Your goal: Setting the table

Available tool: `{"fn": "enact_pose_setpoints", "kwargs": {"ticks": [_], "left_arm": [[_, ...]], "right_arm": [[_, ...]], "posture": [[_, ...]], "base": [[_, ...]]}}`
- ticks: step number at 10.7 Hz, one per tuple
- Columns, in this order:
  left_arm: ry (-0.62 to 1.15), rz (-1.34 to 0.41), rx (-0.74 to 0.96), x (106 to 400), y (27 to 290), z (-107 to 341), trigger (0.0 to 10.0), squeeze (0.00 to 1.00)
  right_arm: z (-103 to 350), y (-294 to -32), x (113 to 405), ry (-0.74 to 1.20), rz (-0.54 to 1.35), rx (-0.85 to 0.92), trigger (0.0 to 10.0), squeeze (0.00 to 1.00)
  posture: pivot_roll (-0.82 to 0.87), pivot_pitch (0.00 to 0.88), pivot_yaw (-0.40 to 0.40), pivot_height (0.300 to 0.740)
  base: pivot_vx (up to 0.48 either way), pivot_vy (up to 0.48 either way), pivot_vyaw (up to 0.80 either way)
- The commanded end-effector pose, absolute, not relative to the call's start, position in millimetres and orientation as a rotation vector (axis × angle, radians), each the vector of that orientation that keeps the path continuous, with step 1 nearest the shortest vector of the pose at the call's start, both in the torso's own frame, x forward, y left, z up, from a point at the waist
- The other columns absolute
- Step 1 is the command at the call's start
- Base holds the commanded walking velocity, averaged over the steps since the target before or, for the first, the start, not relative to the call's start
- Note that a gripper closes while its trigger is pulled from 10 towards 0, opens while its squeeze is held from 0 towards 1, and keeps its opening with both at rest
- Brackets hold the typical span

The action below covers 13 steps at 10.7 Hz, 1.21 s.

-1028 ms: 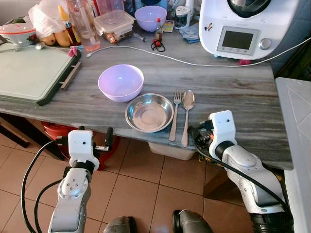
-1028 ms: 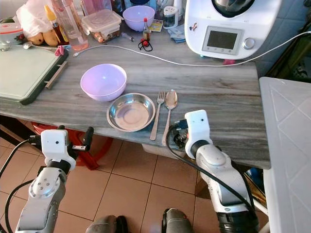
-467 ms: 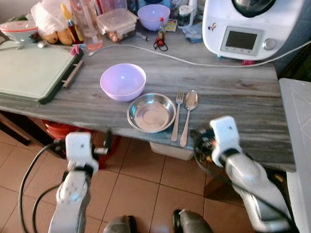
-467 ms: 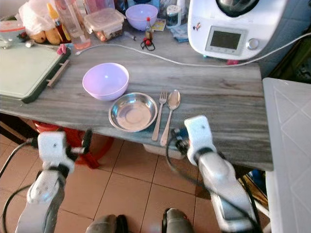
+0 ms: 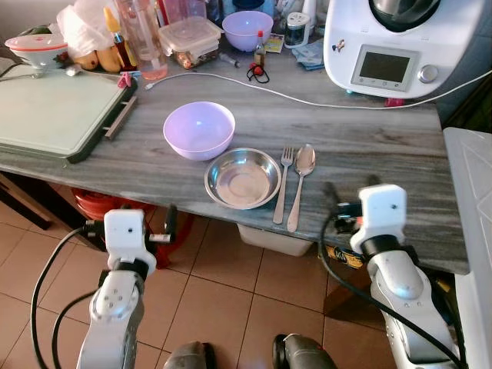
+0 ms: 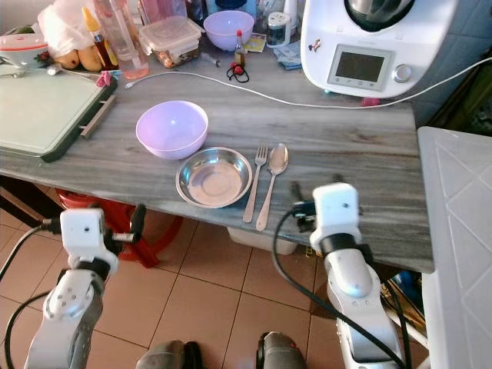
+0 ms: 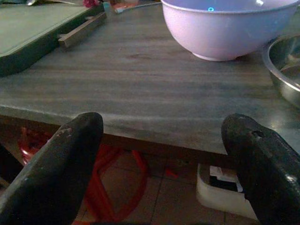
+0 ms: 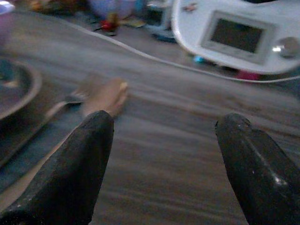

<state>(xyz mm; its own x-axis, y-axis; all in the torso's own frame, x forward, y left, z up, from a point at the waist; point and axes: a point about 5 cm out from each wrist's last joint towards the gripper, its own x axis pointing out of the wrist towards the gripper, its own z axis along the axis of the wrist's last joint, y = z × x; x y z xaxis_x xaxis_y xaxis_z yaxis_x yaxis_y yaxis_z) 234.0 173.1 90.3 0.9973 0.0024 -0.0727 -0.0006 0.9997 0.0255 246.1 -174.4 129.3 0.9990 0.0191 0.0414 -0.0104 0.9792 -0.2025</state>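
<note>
A grey wood-grain worktop (image 5: 369, 142) stands over a terracotta tile floor (image 5: 223, 300). On it, a steel bowl (image 5: 242, 178) has a fork (image 5: 280, 184) and spoon (image 5: 299, 184) at its 3 o'clock and a lilac bowl (image 5: 199, 129) at its 10 o'clock. The right pincer (image 5: 352, 192) hovers over the near edge, fingers spread wide, empty. The left pincer (image 5: 132, 224) hangs in front of the edge, also wide apart, empty.

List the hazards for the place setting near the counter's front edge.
1. The right gripper, jaws open, sits just right of the spoon; a sideways sweep could knock the spoon and fork out of line.
2. The steel bowl sits close to the counter edge; a nudge could tip it onto the floor.
3. The white cable crosses behind the lilac bowl and could snag.
</note>
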Motion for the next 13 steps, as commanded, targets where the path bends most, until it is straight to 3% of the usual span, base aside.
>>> {"fn": "enact_pose_setpoints", "kwargs": {"ticks": [1,4,5,6,10,13], "left_arm": [[0.099,0.015,0.020,232,176,84,10.0,0.00],[0.097,-0.002,0.015,235,171,85,10.0,0.00],[0.088,-0.003,0.012,238,172,86,10.0,0.00],[0.087,-0.004,0.013,238,172,86,10.0,0.00],[0.078,-0.010,0.009,240,173,88,10.0,0.00],[0.075,-0.026,0.008,242,170,89,10.0,0.00]], "right_arm": [[129,-177,246,-0.063,-0.012,-0.202,10.0,1.00],[123,-176,252,-0.070,-0.023,-0.141,10.0,1.00],[124,-173,256,-0.073,-0.013,-0.127,10.0,0.13],[125,-172,257,-0.073,-0.010,-0.122,10.0,0.00],[123,-170,261,-0.066,-0.007,-0.099,10.0,0.00],[123,-168,264,-0.064,0.000,-0.083,10.0,0.00]], "posture": [[-0.05,0.047,0.048,0.740],[-0.05,0.041,0.050,0.740],[-0.04,0.046,0.048,0.740],[-0.04,0.046,0.048,0.740],[-0.04,0.046,0.043,0.740],[-0.04,0.041,0.045,0.740]], "base": [[-0.281,0.000,0.00],[-0.323,0.000,0.00],[-0.379,0.000,0.00],[-0.371,0.000,0.00],[-0.342,0.000,-0.80],[-0.194,0.000,0.00]]}}
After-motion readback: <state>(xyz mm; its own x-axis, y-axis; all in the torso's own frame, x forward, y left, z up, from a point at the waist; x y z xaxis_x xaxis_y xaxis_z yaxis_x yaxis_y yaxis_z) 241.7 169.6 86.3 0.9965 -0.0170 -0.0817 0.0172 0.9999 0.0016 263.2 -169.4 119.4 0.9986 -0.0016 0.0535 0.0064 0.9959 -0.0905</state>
